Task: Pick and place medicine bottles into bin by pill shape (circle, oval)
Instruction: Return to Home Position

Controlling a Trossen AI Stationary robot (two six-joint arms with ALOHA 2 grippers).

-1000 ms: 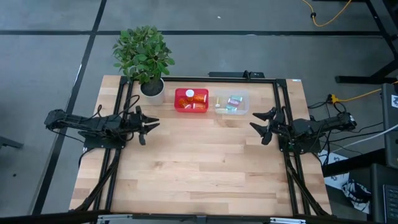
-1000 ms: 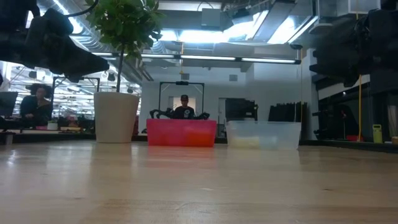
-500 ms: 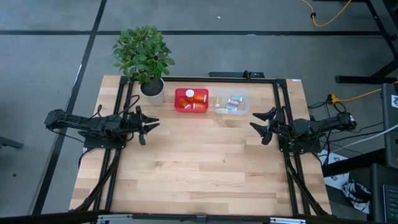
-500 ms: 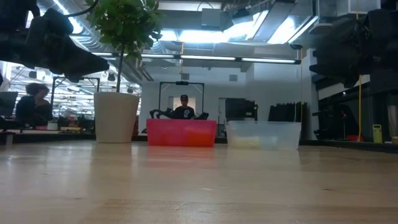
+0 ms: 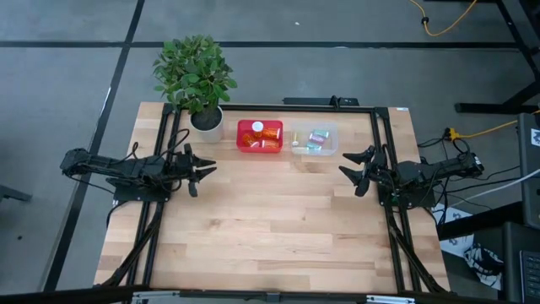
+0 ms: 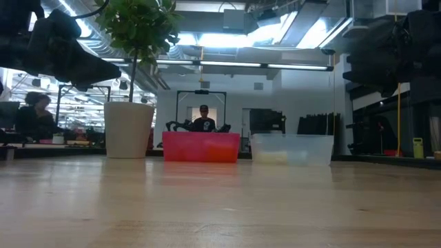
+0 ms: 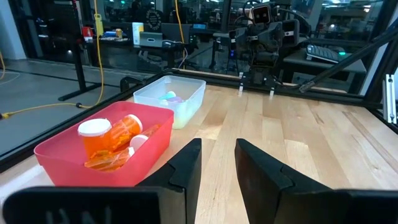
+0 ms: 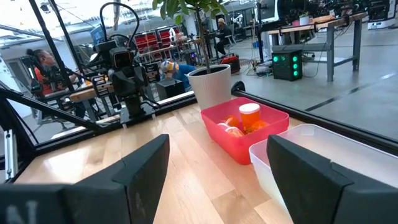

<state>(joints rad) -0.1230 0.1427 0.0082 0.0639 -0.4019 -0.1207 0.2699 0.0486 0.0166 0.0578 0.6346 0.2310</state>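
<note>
Nothing had moved: left end effector (image 5: 207, 169), narrowly parted, and right end effector (image 5: 348, 165), wide, waited empty at opposite surface (image 5: 270, 228) edges. Orange medicine bottles (image 5: 263, 133) lay in the red bin (image 5: 241, 138) and pastel bottles (image 5: 315, 138) in the clear bin (image 5: 335, 139), both at the far edge.

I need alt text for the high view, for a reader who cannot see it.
Seen from above, a red bin holding orange bottles and a clear bin holding pastel bottles sit side by side at the back edge of the wooden table, next to a potted plant. The left gripper and right gripper rest open at opposite sides, holding nothing.
</note>
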